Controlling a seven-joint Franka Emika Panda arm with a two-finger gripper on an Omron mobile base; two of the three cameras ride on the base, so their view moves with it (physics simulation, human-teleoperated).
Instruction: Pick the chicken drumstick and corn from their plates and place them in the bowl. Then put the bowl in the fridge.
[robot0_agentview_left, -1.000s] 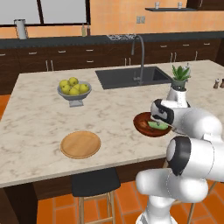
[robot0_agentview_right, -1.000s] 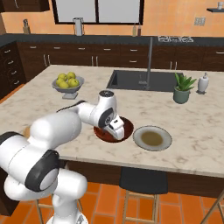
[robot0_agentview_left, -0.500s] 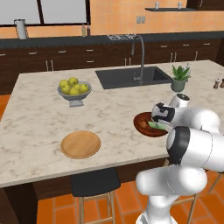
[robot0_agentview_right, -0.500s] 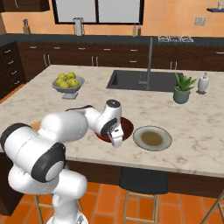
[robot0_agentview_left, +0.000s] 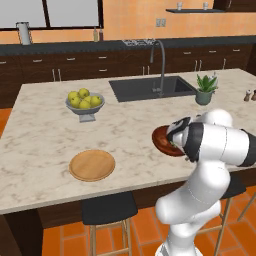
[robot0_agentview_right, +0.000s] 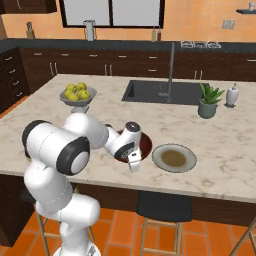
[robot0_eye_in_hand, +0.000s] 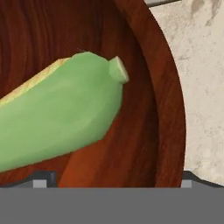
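Right now the marble island counter (robot0_agentview_left: 45, 145) is carrying everything, with the white arm (robot0_agentview_right: 75, 145) folding low across its near edge. On the counter, the dark reddish-brown wooden bowl (robot0_agentview_left: 161, 140) is sitting close to that edge, partly hidden behind the arm's forearm, and the grey ceramic plate (robot0_agentview_right: 174, 158) is lying just beside it, bare. The light-tan wooden plate (robot0_agentview_left: 92, 165) is resting well apart from the bowl, near the grey footed bowl of yellow-green fruit (robot0_agentview_left: 85, 102).

Inside the wooden bowl (robot0_eye_in_hand: 144, 113), the corn (robot0_eye_in_hand: 57, 113) is lying loose on the bowl's floor, its green husk end and pale stem stub pointing toward the bowl's wall. The gripper (robot0_agentview_right: 133, 161) is hanging over the bowl's near rim with its jaws spread wide and the rim between them; in the hand view the corn is lying directly ahead of the finger tips (robot0_eye_in_hand: 41, 180), very close, with nothing clamping it. The drumstick cannot be made out.
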